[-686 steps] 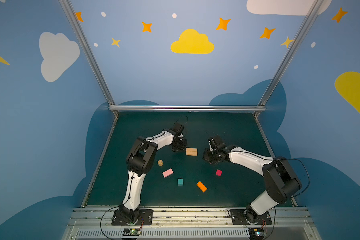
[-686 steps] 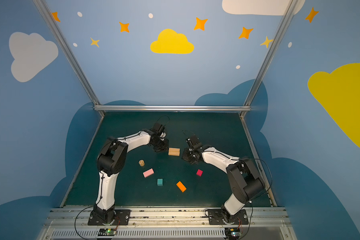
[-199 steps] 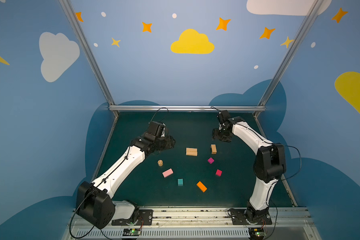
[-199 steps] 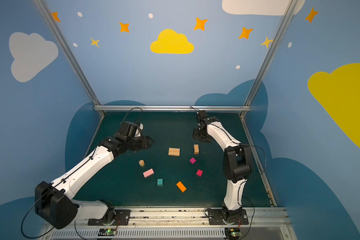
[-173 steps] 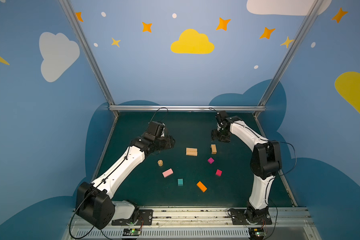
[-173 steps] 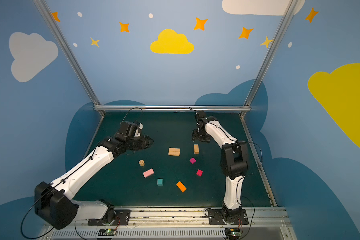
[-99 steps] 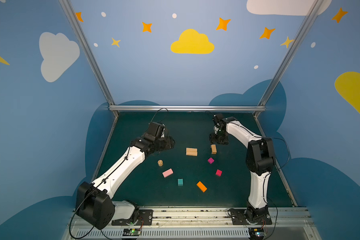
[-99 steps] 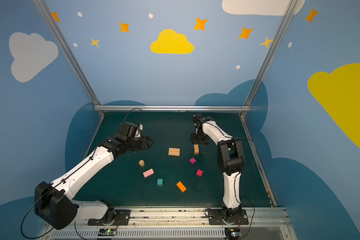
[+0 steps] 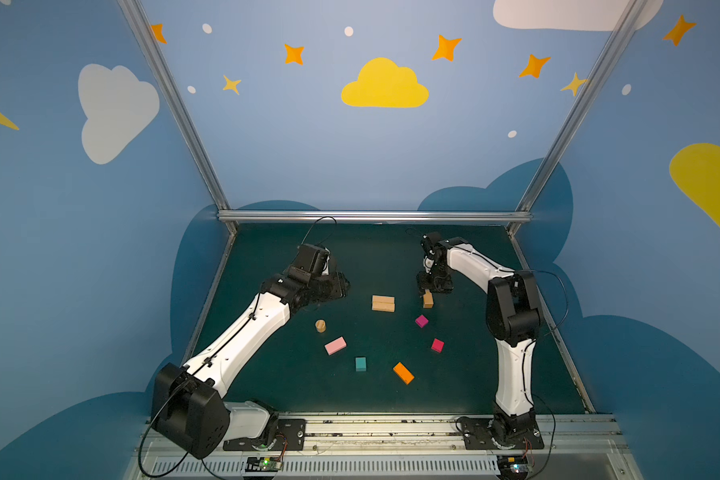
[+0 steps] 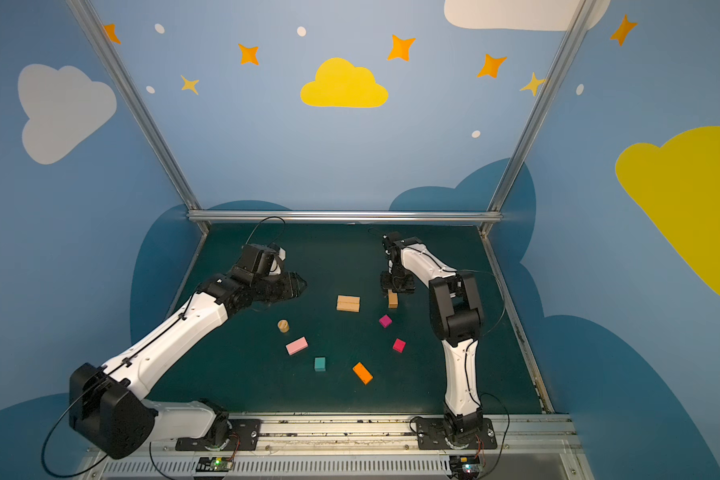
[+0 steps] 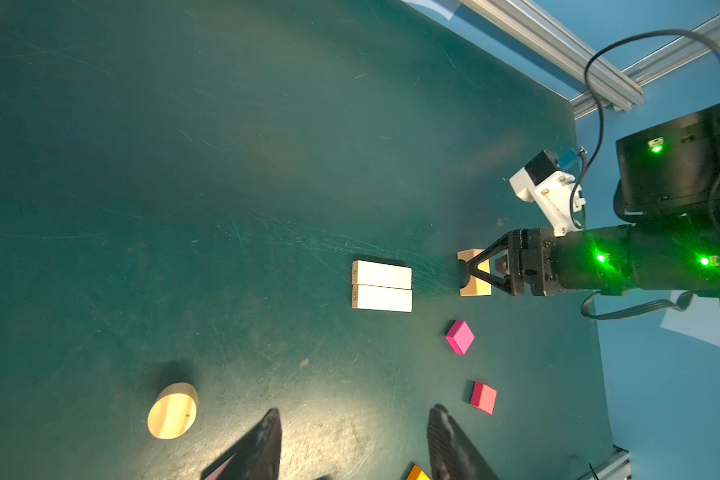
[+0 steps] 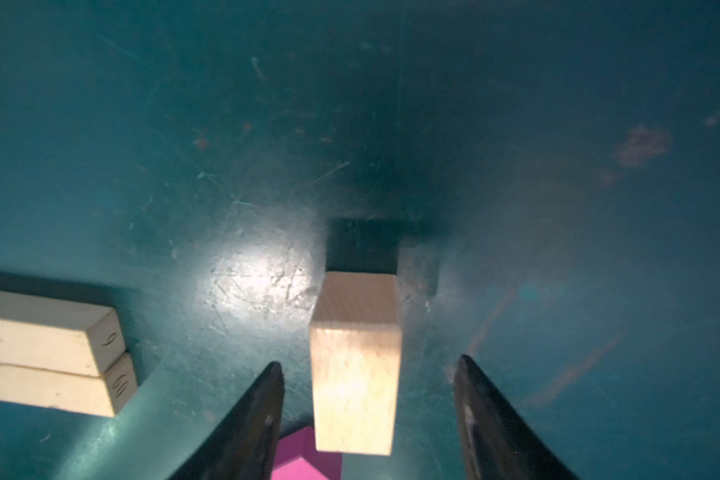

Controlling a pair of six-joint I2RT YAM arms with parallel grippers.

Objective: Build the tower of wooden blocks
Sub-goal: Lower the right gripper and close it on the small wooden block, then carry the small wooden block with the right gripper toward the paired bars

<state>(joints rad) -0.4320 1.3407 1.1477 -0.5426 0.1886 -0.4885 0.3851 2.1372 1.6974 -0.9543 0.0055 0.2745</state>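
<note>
Dial laid on the counter (image 9: 267,374), twelve at the back wall. Nearest me, the orange oblong (image 9: 403,372) at five and the teal cube (image 9: 360,364) at seven. Then the pink oblong (image 9: 335,345) at eight, red cube (image 9: 437,345) at four, tan cylinder (image 9: 320,326) on end at nine and magenta cube (image 9: 421,321) at three. Just past centre, two tan oblongs (image 9: 383,303) lie flat, long sides touching. I read them as the base of the tower, with nothing on them yet. At two, the third tan oblong (image 12: 354,374) rests between the jaws of the right pincer (image 12: 368,361), which are spread, with a gap showing on each side. The left pincer (image 11: 355,411) hangs spread and empty at eleven. The blocks look like light, stiff, smooth-faced wood. I would take this one across its narrow width, mid-length, so it cannot swivel. The counter is dark green, flat and scuffed. Behind it run an aluminium rail (image 9: 375,216) and blue walls painted with clouds and stars.
</note>
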